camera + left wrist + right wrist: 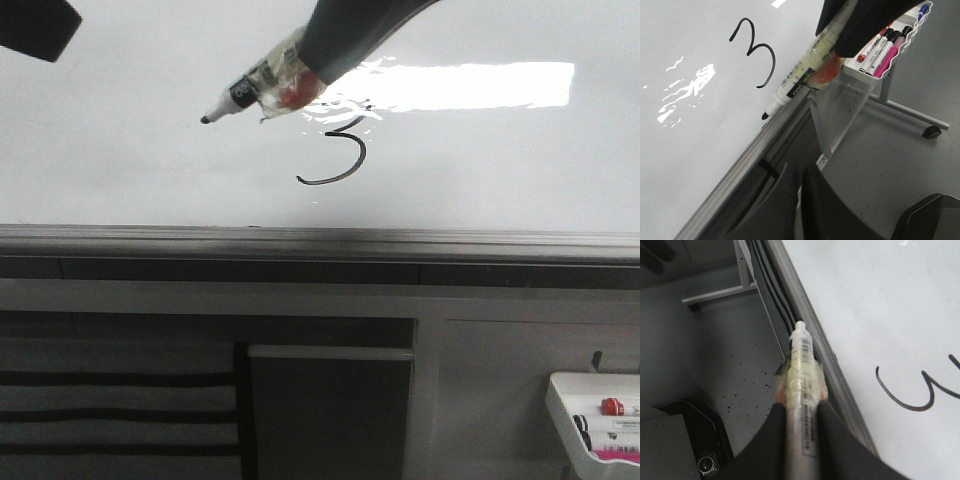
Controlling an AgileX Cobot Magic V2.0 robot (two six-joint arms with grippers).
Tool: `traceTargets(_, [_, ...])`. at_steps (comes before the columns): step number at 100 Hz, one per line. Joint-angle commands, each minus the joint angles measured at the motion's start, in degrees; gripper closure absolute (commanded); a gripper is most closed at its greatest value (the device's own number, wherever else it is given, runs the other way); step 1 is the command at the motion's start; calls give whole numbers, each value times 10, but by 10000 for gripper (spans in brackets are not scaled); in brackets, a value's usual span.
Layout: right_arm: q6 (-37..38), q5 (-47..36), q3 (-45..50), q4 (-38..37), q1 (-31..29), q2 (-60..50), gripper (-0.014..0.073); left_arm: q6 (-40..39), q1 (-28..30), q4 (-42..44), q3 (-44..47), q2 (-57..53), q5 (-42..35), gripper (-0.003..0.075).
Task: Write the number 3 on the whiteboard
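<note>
A black hand-drawn number 3 (340,150) with a long curved tail stands on the whiteboard (120,150); it also shows in the left wrist view (760,57) and partly in the right wrist view (910,390). My right gripper (300,75) is shut on a white marker (245,95) wrapped in clear tape; its black tip (205,120) points left, off to the left of the 3. The marker also shows in the right wrist view (802,385) and the left wrist view (790,90). My left gripper (802,172) is shut and empty, high above the board's grey frame (747,160).
A white tray (595,420) with several markers hangs at the lower right, also in the left wrist view (885,47). The board's grey frame edge (320,240) runs below the writing. A stand leg with a castor (932,131) rests on the floor.
</note>
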Motion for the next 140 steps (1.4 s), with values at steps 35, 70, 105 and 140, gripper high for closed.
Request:
traceTargets(35, [-64,-32,-21,4,5,-19,665,0,1,-31,-16,41,-33,739])
traceTargets(70, [-111,-32,-21,4,6,-19,665,1,1,-35,-16,43,-26,738])
traceTargets(105, [-189,-33,-21,5,41,-16,665,57,-38,35,-17,43,-45,257])
traceTargets(140, [-195,-87,-21,9,66,2,665,57,-39,27,-17,43,-50,261])
